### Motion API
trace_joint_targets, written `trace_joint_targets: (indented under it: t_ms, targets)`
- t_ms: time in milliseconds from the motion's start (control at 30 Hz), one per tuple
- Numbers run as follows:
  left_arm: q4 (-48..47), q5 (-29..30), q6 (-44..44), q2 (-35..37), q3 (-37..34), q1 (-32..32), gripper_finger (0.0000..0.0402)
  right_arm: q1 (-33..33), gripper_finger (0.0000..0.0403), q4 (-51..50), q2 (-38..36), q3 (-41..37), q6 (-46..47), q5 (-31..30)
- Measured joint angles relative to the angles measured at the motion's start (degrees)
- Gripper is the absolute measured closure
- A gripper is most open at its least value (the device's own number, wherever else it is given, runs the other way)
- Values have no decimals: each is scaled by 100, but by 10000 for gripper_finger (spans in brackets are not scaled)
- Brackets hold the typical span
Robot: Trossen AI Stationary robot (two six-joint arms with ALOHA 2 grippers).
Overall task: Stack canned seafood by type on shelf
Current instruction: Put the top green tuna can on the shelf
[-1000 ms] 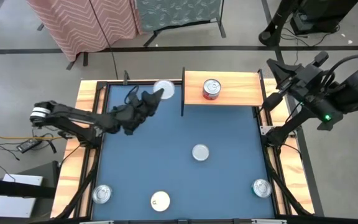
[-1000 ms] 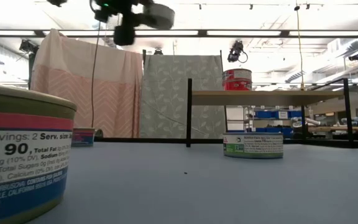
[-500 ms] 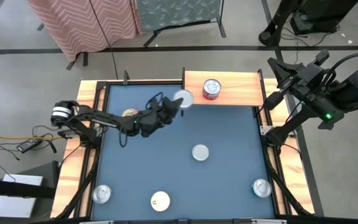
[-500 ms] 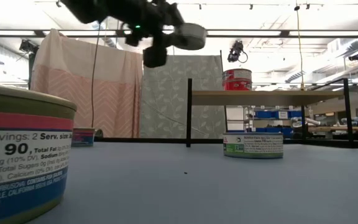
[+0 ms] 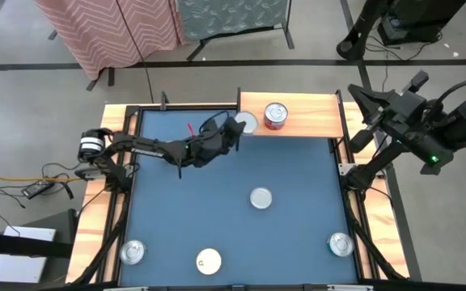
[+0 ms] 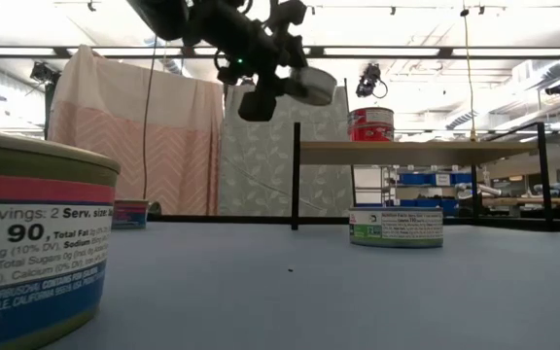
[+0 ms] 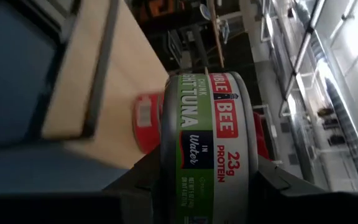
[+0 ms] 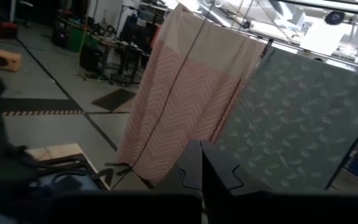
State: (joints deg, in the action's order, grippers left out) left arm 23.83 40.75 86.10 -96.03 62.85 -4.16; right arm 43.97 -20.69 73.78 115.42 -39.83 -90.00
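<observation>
My left gripper (image 5: 238,127) is shut on a silver-lidded tin with a green tuna label (image 7: 207,143). It holds the tin in the air at the left end of the shelf (image 5: 306,121), a light-wood plank on dark uprights. In the low view this tin (image 6: 311,87) hangs higher than the shelf (image 6: 416,148). A red-labelled tin (image 5: 275,115) stands on the shelf plank on its base. My right gripper (image 8: 202,163) is shut and holds nothing, raised beyond the table's right edge. My left gripper pinches the tin between its two fingers (image 7: 135,183). One finger is on each flat face (image 7: 166,180), and the green side label faces the wrist camera. The fingers come roughly level from the table's left. The tin hangs clear of the table and shelf, slightly tilted.
Loose tins stand on the blue table: one mid-table (image 5: 260,197), one near left (image 5: 133,252), a white-lidded one at the near edge (image 5: 209,260) and one near right (image 5: 341,243). The shelf's dark left upright (image 6: 296,175) rises just beside the held tin.
My left gripper has carried the tin toward the table's right edge and downward. It has come from over the far left of the table to the shelf's left end. The tin has stayed in the hold throughout.
</observation>
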Motion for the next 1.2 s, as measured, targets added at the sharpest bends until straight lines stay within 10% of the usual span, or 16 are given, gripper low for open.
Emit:
trace_joint_targets:
  t_ms: [1200]
  targets:
    - [15, -1272, -1527, 7, 0, -979, 262, 181, 398, -2, 19, 0, 109, 0]
